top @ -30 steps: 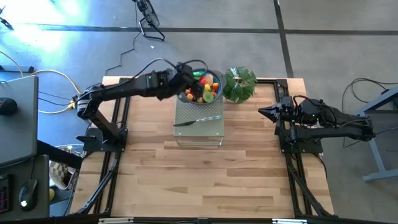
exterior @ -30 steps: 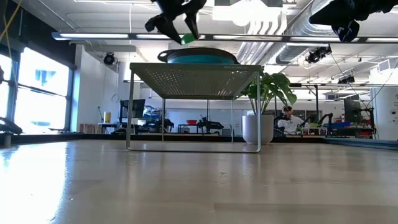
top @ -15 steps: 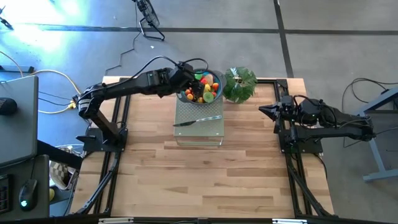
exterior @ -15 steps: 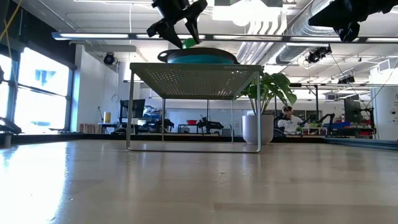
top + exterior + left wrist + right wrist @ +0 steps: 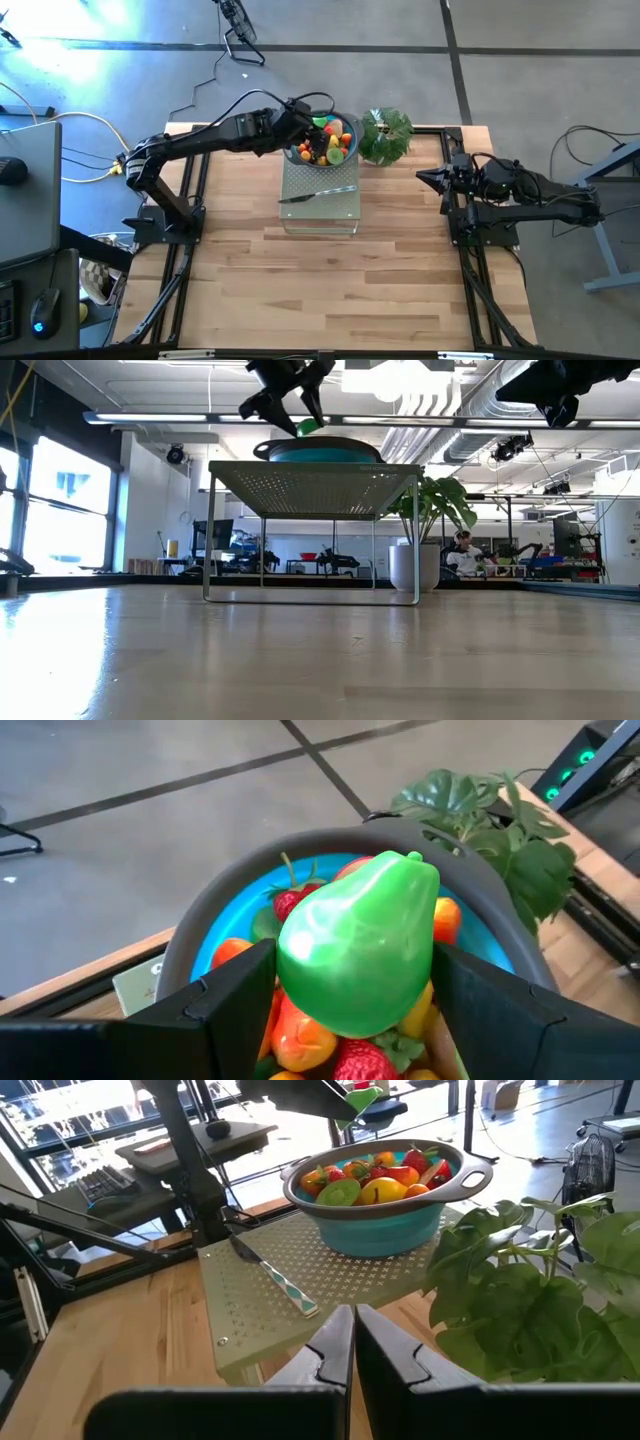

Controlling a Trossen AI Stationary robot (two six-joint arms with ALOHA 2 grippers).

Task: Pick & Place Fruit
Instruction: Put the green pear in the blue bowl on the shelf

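I see the wooden table (image 5: pixel 300 280) filling the lower centre of the high view. On it, upper centre, stands a perforated metal rack (image 5: pixel 320 195) with a slim knife (image 5: pixel 318 194) lying across its top. At the rack's far end sits the blue bowl (image 5: pixel 385 1230), grey-rimmed and heaped with fruit (image 5: pixel 375 1175); a leafy plant (image 5: pixel 386 135) stands just beside it to the right. The left gripper (image 5: pixel 350 985), reaching in from the left edge of the high view, hangs above the bowl's near-left rim and is clenched on a green pear (image 5: pixel 360 945), held clear of the heap. The right gripper (image 5: pixel 354 1342) waits at the table's right edge, its fingers pressed together with nothing between them.
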